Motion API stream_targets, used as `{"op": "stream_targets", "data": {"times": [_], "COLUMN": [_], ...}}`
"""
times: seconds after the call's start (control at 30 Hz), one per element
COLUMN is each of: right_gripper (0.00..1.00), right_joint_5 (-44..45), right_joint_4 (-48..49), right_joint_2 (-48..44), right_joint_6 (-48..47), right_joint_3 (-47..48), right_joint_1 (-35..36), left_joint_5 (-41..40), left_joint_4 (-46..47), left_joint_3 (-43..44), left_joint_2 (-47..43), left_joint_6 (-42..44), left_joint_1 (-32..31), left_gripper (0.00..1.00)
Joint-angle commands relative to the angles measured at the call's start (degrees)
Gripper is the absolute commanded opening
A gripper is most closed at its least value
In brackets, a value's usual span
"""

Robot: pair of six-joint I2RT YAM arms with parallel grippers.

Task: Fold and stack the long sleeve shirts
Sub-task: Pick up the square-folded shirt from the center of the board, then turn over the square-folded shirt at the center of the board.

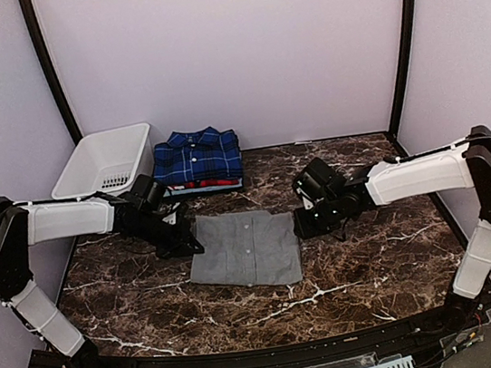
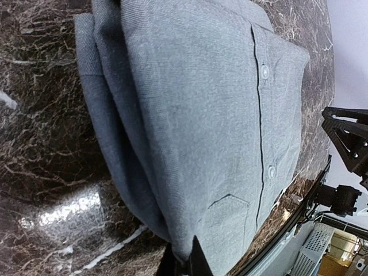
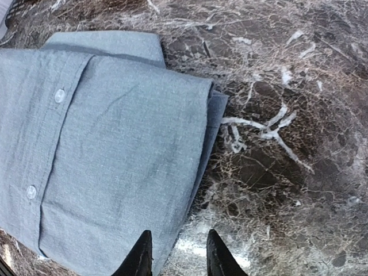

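Pale lilac walls [image 1: 236, 48] close in three sides of the dark, white-veined marble table [image 1: 375, 257], where both my arms reach in toward the middle. Folded into a rough rectangle, the grey shirt [image 1: 245, 248] lies flat at the table's centre with its placket facing up and its layered edges showing along both sides. A white basket [image 1: 105, 160] stands at the far-left corner. Just to its right the dark blue plaid shirt [image 1: 196, 159] sits folded, collar toward the back wall, on top of other folded clothes [image 1: 204, 184] of which only red and light blue edges show. That stack lies behind the grey shirt and apart from it.

My left gripper [image 2: 185, 259] is clamped on the grey shirt's left edge, with cloth pinched between the two dark fingers (the wrist camera shows the fold running right into them). My right gripper [image 3: 179, 238] is spread apart at the shirt's right edge, one finger over the cloth and the other over bare marble, grasping nothing. Small pale buttons [image 3: 59, 95] dot the placket.
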Motion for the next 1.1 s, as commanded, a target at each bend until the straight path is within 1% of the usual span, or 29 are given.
{"op": "stream_targets", "data": {"times": [0.0,0.17,0.57,0.73,0.83,1.07], "right_gripper": [0.29,0.25,0.24,0.24,0.24,0.24], "right_joint_5": [-1.3,-1.9,-1.6,-3.1,-4.1,-11.8], "right_joint_4": [1.1,1.7,2.2,2.9,4.1,12.6], "right_joint_2": [2.9,7.4,13.7,17.8,21.4,28.8], "right_joint_6": [0.4,0.5,2.1,2.5,3.4,7.1], "right_joint_3": [1.5,2.8,4.7,9.7,13.6,20.7], "right_joint_1": [1.5,2.5,5.5,7.5,8.5,10.3], "left_joint_5": [0.3,1.6,3.7,4.5,4.8,7.0], "left_joint_4": [-4.7,-6.6,-11.0,-10.7,-11.6,-13.3], "left_joint_3": [0.2,1.8,8.6,10.9,13.9,21.2], "left_joint_2": [-4.4,-5.1,-6.9,-7.8,-7.3,-3.5], "left_joint_6": [3.9,5.6,8.1,8.9,9.7,11.7], "left_joint_1": [1.0,1.2,1.2,1.2,1.2,1.2], "left_gripper": [0.0,0.0,0.0,0.0,0.0,0.0]}}
